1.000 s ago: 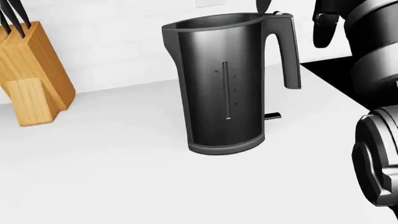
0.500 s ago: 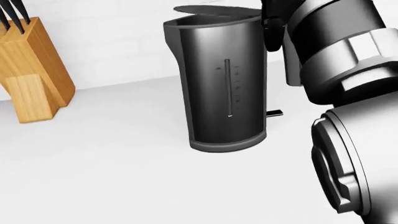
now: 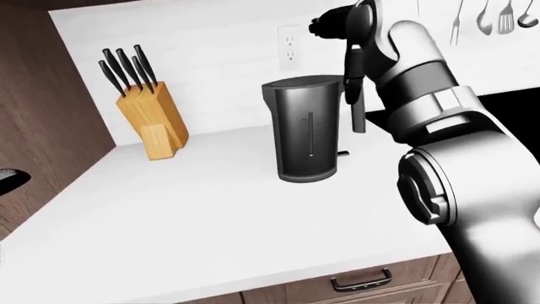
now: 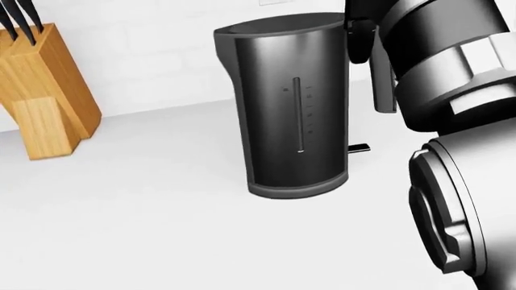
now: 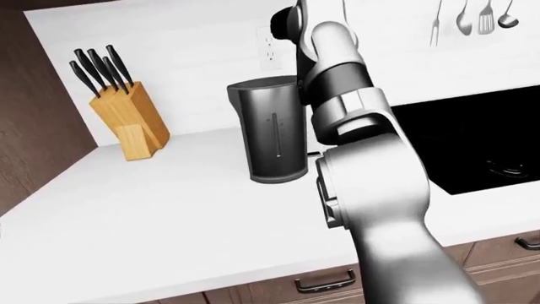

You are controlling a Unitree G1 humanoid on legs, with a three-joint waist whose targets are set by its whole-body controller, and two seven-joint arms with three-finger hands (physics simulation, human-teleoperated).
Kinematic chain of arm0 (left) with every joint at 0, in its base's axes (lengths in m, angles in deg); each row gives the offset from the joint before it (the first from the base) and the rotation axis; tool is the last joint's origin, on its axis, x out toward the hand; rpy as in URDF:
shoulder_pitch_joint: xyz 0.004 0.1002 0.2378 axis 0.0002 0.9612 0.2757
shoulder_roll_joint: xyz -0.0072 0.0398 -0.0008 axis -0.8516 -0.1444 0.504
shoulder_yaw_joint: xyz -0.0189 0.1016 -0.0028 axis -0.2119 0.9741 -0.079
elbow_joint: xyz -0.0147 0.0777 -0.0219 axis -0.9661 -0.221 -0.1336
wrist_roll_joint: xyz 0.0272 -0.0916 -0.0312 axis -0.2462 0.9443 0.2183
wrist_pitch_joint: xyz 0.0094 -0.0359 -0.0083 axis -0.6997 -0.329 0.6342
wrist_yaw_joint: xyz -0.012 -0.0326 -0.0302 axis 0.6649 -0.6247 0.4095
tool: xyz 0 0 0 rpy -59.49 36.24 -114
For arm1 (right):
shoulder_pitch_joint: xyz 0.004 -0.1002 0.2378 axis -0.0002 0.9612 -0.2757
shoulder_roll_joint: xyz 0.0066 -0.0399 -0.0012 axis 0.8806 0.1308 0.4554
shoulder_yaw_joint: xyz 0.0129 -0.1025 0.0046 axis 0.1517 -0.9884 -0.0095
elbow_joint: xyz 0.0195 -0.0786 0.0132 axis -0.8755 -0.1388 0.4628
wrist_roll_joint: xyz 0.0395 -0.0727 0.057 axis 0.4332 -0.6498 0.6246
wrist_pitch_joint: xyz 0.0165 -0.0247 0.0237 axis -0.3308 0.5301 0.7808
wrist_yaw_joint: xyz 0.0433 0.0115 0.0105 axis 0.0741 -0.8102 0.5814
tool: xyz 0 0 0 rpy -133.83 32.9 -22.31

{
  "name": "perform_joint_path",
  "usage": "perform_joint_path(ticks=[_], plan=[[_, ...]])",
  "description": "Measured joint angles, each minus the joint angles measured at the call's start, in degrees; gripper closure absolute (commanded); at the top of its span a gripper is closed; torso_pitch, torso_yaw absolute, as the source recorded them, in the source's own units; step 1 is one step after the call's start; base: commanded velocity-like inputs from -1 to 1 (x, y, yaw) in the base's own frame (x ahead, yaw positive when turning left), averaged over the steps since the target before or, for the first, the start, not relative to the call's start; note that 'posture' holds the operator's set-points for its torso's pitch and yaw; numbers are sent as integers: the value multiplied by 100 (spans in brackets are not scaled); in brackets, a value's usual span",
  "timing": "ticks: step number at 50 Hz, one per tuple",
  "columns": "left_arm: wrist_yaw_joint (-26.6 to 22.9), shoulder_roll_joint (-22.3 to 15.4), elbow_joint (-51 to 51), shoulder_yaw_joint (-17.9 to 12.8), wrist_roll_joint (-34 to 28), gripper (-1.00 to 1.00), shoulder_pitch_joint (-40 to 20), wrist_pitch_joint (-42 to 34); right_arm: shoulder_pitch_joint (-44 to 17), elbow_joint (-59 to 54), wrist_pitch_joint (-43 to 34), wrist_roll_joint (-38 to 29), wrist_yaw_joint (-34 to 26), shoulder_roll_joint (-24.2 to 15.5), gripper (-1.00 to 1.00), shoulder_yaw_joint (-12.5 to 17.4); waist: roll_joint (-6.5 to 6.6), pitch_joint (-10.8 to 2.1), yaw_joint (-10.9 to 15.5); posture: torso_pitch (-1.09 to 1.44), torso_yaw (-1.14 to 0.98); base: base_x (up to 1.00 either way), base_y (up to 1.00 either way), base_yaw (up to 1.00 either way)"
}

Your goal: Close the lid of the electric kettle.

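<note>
**Kettle lid down, right hand above the handle side**

Electric kettle point(image 3: 308, 126) upright on white counter point(image 3: 194, 215), far side near the wall, right of knife block point(image 3: 152, 123), left of black cooktop point(image 5: 473, 136). Lid point(image 4: 282, 24) lying flat across the kettle top in head and left-eye views; no gap visible along the rim, though the hinge end hides behind the arm. Judged closed or very nearly so.

Right hand point(image 3: 342, 22) raised above and just right of the kettle top, over the handle point(image 3: 356, 95). Dark fingers bunched near the outlet on the wall; spread of fingers not readable, so open or closed: cannot tell. Not seen touching the lid. Right forearm fills the right of the head and left-eye views and crosses the middle of the right-eye view. Left hand: only a dark sliver at the left edge of left-eye view, too little to identify.

Step in hand: end of the closing push. Next move likely calls for checking the lid is seated, then lifting the hand up and away without catching the handle or nudging the kettle.
</note>
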Motion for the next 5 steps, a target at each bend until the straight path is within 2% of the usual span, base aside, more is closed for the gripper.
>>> perform_joint_path(ticks=[5], plan=[[-19,12,-4,-10,-15,-100,2,3,25,69,-6,-4,-61,-24,-96,2,-1,-2,4,-58,0,0,0,0]])
